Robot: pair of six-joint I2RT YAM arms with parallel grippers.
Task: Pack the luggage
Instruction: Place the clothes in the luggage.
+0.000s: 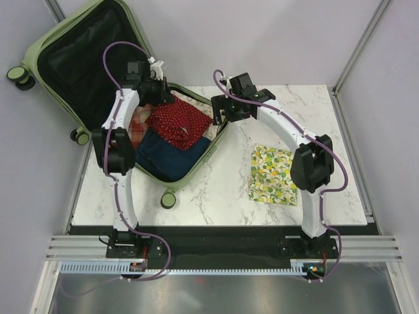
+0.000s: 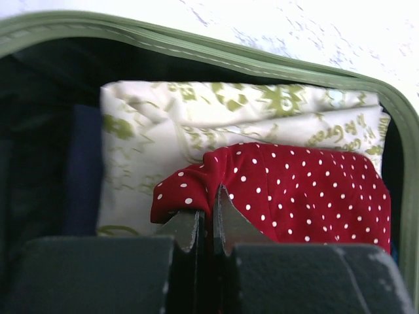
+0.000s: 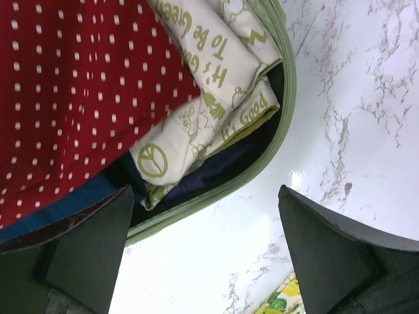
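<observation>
The luggage lies open at the table's far left, its black-lined lid hanging past the edge. Its base holds a red polka-dot cloth, blue jeans and a cream cloth with green print. My left gripper hovers over the far end of the base. In the left wrist view its jaws are shut, and the red polka-dot cloth bunches at their tips. My right gripper stands open at the suitcase's right rim, over bare marble, with nothing between its fingers.
A folded lemon-print cloth lies on the marble table to the right of the suitcase, beside the right arm. Grey walls and metal posts enclose the table. A caster wheel sticks out at the suitcase's near corner.
</observation>
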